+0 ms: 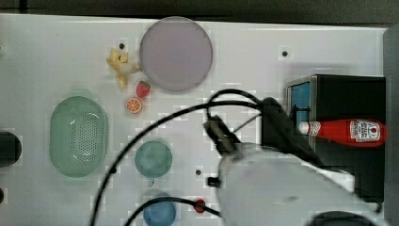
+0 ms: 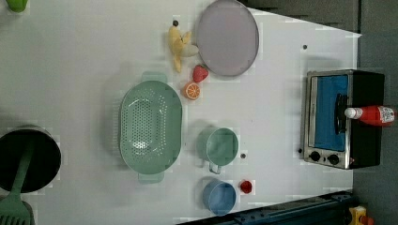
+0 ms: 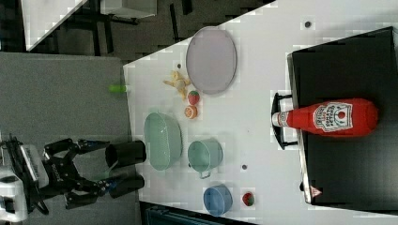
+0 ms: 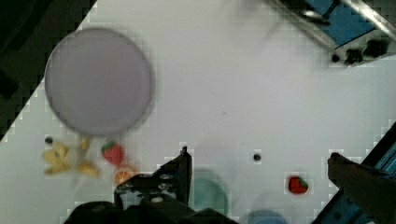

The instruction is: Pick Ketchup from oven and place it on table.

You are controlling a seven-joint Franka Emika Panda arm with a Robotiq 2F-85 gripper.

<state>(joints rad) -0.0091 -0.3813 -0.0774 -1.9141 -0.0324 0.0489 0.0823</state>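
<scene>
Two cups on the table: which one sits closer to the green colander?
The green cup, right beside the green colander; the blue cup sits farther, near the table edge.

Ketchup (image 1: 346,132): red, white cap, white label with dark print
Oven (image 2: 345,119): black, silver front, blue glass
Surface (image 1: 56,52): white
Plate (image 1: 176,53): pale lilac
Colander (image 2: 150,125): mint green, perforated
Cups: green (image 2: 221,146), blue (image 2: 219,197)

White table (image 2: 70,56) carries oven (image 2: 328,119), plate (image 2: 227,37), colander (image 2: 150,125), 2 cups, toy fruit.
</scene>
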